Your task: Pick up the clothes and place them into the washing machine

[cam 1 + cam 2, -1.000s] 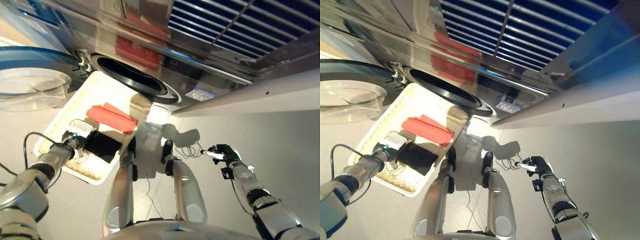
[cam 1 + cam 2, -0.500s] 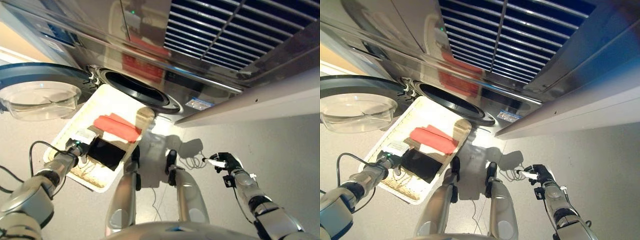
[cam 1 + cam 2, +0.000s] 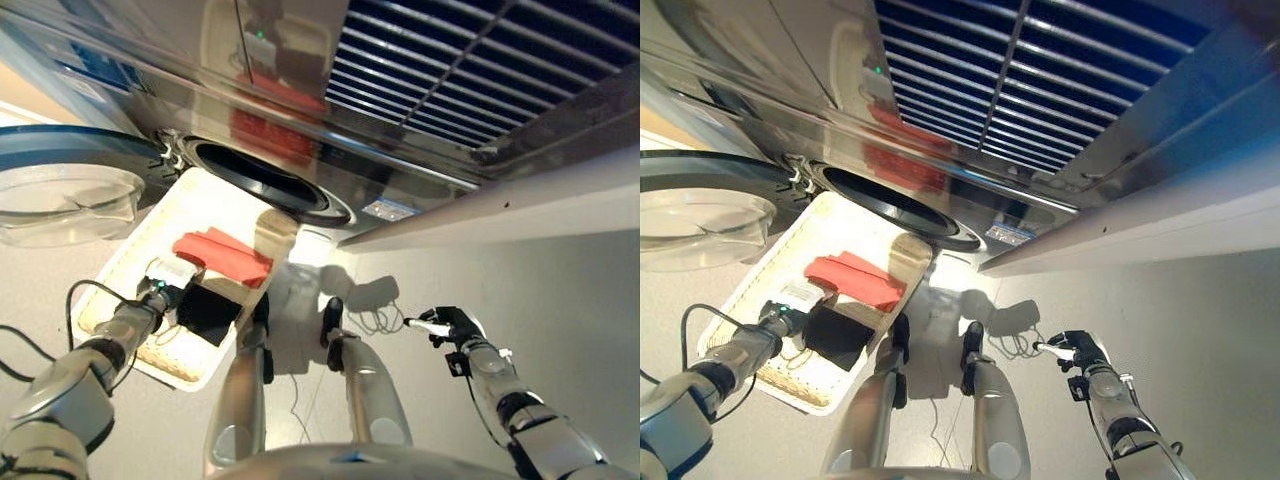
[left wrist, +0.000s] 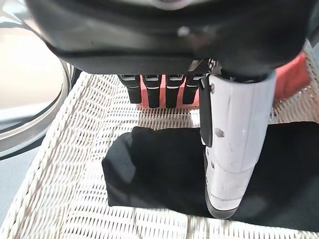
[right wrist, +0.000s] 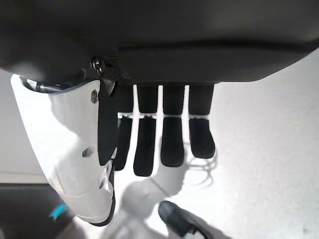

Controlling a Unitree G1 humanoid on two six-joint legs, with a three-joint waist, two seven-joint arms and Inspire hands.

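the clothes sit in a white wicker basket [image 3: 120,262] on the floor, right under the washing machine's open drum mouth [image 3: 262,172]: a folded black garment [image 3: 207,309] at the near end and a red one [image 3: 222,254] beyond it, closer to the machine. the round glass door [image 3: 60,195] swings out to the robot's left. the left hand [image 3: 163,294] hangs just over the black garment with its fingers [image 4: 158,88] straight and relaxed and the white-covered thumb [image 4: 233,149] spread away from them, holding nothing. the right hand [image 3: 1072,349] is idle, well off to the right over bare floor, fingers loose and empty too.

to do this grasp well, i'd say the left hand should drop until its fingertips press into the black cloth, then close thumb against fingers on a thick fold near the middle, not a thin edge, so the piece lifts in one bundle. it should stay off the basket weave, where fingers could snag, and lift clear of the rim before swinging toward the drum.
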